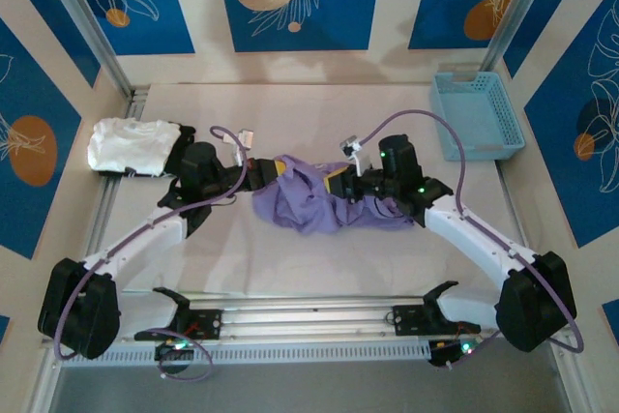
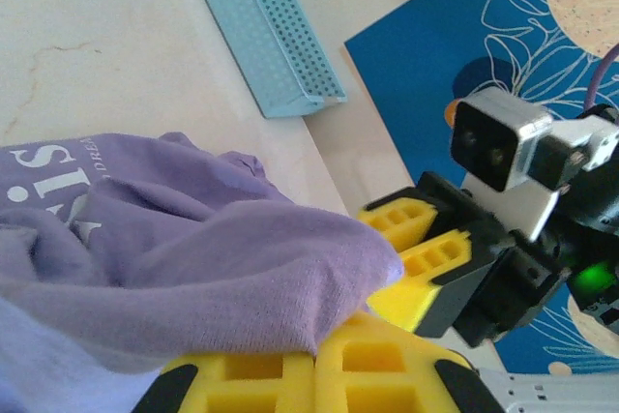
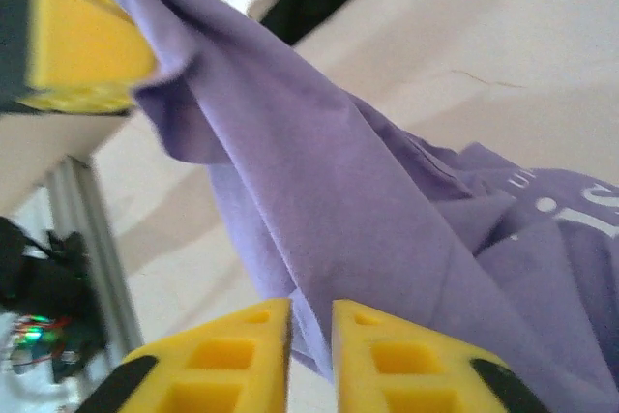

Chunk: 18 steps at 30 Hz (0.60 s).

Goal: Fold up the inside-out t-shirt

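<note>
shirt (image 1: 309,202): bunched at table (image 1: 319,113) centre, one edge hanging from the left gripper | left gripper (image 1: 274,170): jaws closed on the shirt edge | right gripper (image 1: 336,182): jaws parted, holding nothing | white garment (image 1: 131,147): left edge | basket (image 1: 479,113): far right corner

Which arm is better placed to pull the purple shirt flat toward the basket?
Right, likely. The right claw is open by the shirt on the basket's side; the left claw holds the opposite end, nearer the white clothes.
</note>
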Available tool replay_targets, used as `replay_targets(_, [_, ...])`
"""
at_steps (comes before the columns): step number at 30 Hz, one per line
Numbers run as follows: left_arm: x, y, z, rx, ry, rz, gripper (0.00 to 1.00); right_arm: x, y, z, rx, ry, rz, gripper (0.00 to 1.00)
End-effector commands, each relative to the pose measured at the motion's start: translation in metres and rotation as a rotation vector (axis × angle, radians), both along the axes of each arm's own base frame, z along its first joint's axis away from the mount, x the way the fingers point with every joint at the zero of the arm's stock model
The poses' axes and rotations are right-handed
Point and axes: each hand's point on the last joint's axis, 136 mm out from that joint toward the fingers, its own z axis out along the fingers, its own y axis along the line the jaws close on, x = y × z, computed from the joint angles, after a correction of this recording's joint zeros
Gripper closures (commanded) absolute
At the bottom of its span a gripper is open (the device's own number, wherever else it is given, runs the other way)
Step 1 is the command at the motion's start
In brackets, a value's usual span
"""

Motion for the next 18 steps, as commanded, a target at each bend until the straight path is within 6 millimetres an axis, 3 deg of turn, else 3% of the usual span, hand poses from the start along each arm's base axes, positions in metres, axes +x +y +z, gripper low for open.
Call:
replay_targets(1, [-0.01,0.001,0.018,-0.039,-0.046,-0.048,1.0,0.006,-0.005,-0.008,-0.183,-0.142,-0.051,0.74])
replay_targets(9, [-0.012,0.0,0.022,-0.049,-0.054,-0.054,1.0,-0.017,0.022,0.01,-0.181,-0.347,0.046,0.56])
replay_targets(18, [-0.014,0.0,0.025,-0.055,-0.056,-0.059,1.0,0.01,0.047,0.003,-0.207,-0.332,0.036,0.47])
